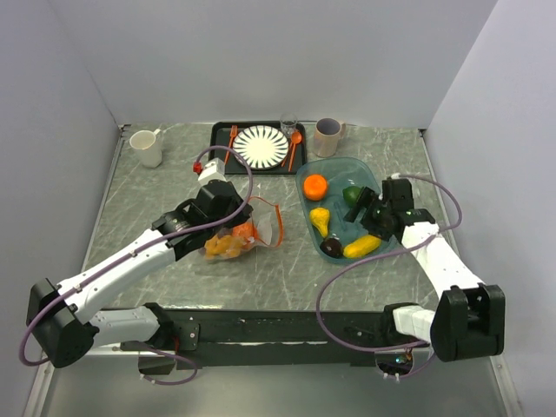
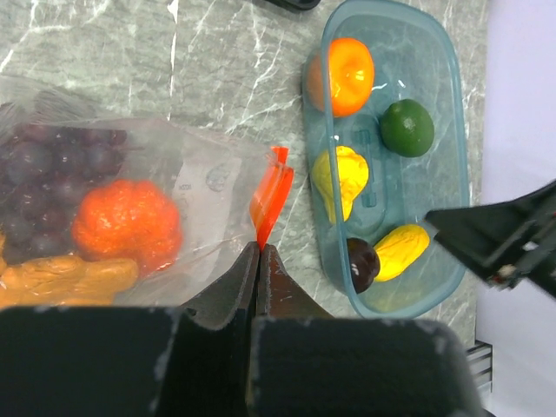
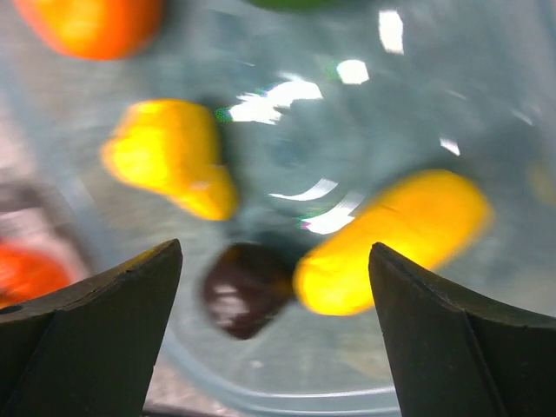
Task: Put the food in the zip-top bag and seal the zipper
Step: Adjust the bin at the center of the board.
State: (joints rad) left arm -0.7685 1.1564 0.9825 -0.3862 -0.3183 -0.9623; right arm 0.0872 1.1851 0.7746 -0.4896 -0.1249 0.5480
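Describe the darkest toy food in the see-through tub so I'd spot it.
Find the teal tub on the right of the table. At its near end, the dark purple piece lies beside a long yellow piece; it alone is nearly black.

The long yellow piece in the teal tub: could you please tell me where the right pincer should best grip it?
Probably across the narrow middle of the long yellow piece, coming down from above: it lies flat in the teal tub, whose walls block the sides, and the dark purple piece crowds one end.
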